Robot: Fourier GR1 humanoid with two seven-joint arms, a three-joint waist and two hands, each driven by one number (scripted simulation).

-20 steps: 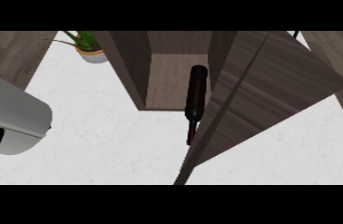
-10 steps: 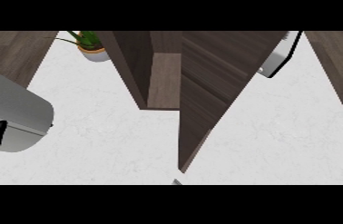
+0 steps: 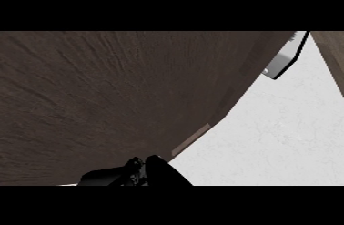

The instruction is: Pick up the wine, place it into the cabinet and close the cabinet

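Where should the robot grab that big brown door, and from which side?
Probably take the cabinet door by its free edge, out of view to the left. Come from that side: the wide face looks flat, with no handle showing, so only that thin edge gives fingers something to hook. The black hand is near the door's lower edge.

Your cabinet door (image 3: 114,101) now fills nearly the whole head view; a second ago it stood open beside the cabinet's interior with the wine bottle lying inside, and half a second ago it had already covered the bottle, which you no longer see at all. The plant and the grey appliance once left of the door are gone from sight. A black hand (image 3: 138,174) has appeared at the door's lower edge, its fingers unclear.
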